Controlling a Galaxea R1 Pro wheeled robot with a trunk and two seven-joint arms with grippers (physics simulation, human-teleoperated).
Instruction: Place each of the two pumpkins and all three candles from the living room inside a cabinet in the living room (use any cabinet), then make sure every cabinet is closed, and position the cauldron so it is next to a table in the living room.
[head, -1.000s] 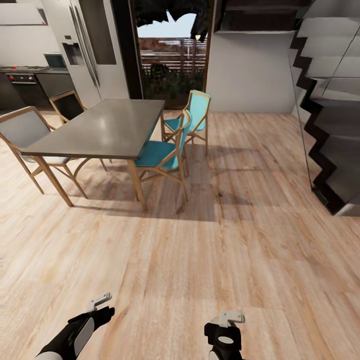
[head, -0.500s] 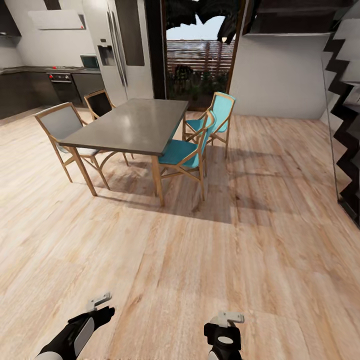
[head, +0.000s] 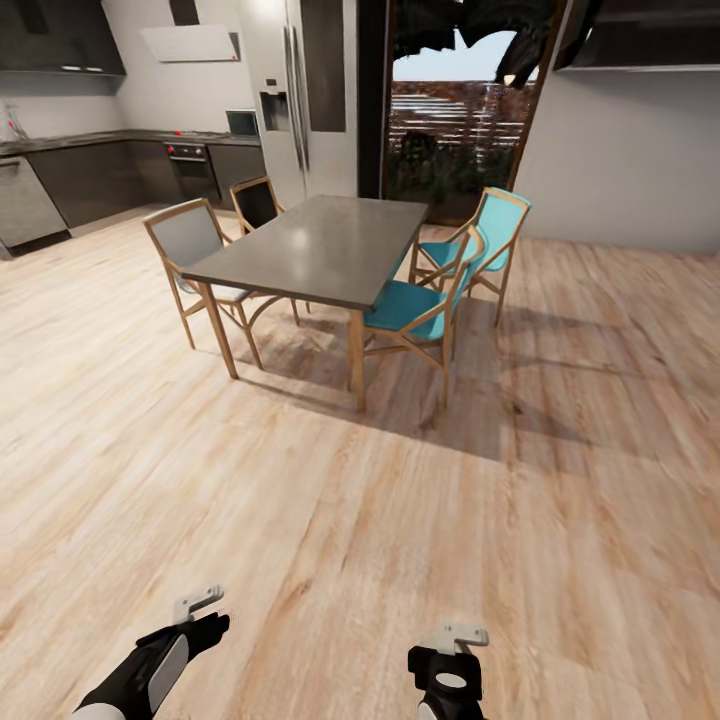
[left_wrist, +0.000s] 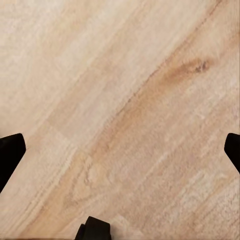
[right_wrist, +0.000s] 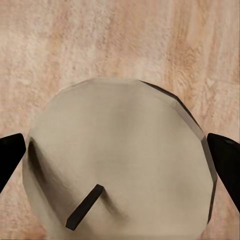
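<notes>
Candle (right_wrist: 117, 160), grey-beige with a short dark wick, seen end-on from above between the dark fingertips (right_wrist: 225, 160) of the right gripper (right_wrist: 119, 159); tips set close against its two sides, apparently clamped on it, over bare plank floor (right_wrist: 125, 35). Left gripper (left_wrist: 120, 152) spread wide and carrying nothing, with floor alone between its tips. Both grippers held low ahead of the trunk in the head view, left (head: 197, 604) and right (head: 455, 635), above pale wood floor (head: 330, 520). Farther off: grey-topped dining table (head: 320, 245) ringed by chairs, two with blue seats (head: 410, 305), then glass door (head: 450, 120) and dark kitchen units (head: 90, 180). Judged progress: early to middle, one candle in transit; cabinet, pumpkins, other candles and cauldron not among the things pictured, so stowing, closing and cauldron placement unconfirmed and presumably outstanding.
</notes>
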